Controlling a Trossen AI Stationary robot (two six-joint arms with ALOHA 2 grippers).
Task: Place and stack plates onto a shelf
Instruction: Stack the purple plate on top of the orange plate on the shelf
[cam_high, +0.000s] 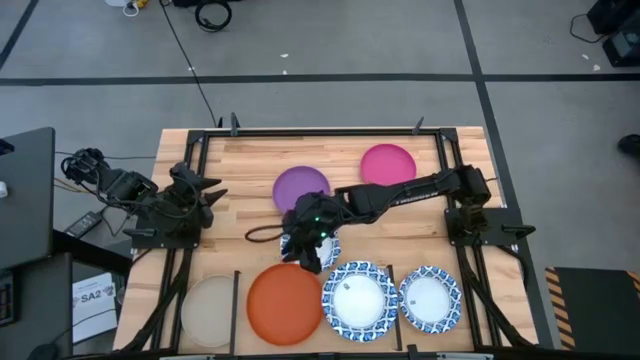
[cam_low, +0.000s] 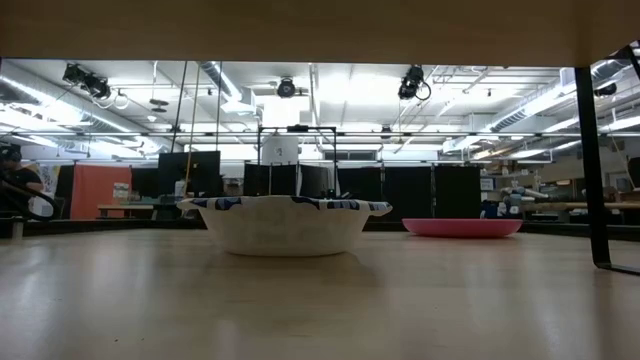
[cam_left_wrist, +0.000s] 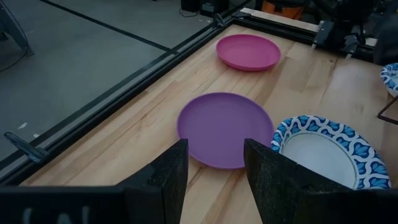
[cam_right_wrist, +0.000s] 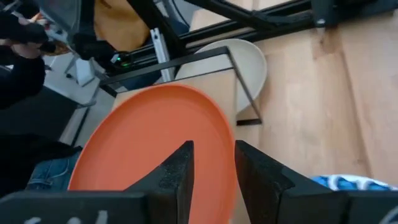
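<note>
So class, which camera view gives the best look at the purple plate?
The left wrist view: the purple plate lies whole and close, just beyond that arm's fingers. The high view shows it smaller, partly covered by the right arm. The low and right wrist views miss it.

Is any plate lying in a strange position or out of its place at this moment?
Yes. The orange plate lies between the black divider bars of the shelf, within one bay. A blue-rimmed plate sits loose mid-table under the right gripper. The purple plate and magenta plate wait unshelved.
</note>
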